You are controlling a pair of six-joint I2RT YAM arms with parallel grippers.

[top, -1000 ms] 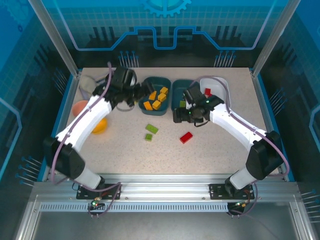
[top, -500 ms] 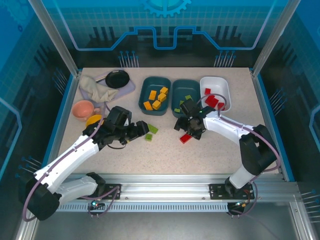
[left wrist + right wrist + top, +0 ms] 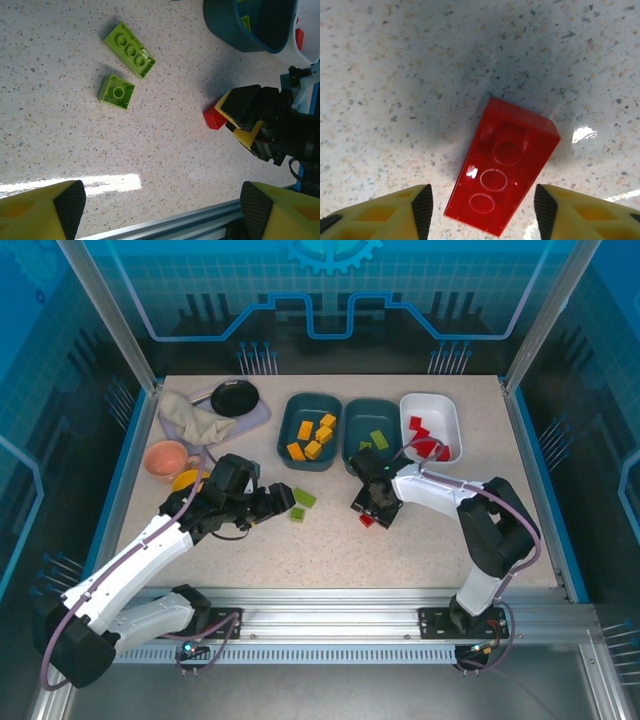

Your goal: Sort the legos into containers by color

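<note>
A red lego (image 3: 502,170) lies flat on the speckled table, three rings showing on its upper face. My right gripper (image 3: 482,210) stands open over it, one finger on each long side, pads (image 3: 422,207) clear of the plastic. From above, the right gripper (image 3: 372,506) covers most of that red lego (image 3: 367,521). My left gripper (image 3: 277,502) is open and holds nothing, just left of two green legos (image 3: 303,497) (image 3: 130,50). One teal container (image 3: 310,466) holds orange-yellow legos, the other teal container (image 3: 352,430) green ones, the white container (image 3: 450,410) red ones.
A pink cup (image 3: 165,457) and a yellow-orange bowl (image 3: 185,480) sit left of my left arm. A black pan (image 3: 234,396) and a crumpled cloth (image 3: 195,418) lie at the back left. The metal rail (image 3: 175,225) marks the table's near edge.
My left arm swung from the teal container down to the green legos, then held. My right gripper came forward from the containers and lowered over the red lego.
</note>
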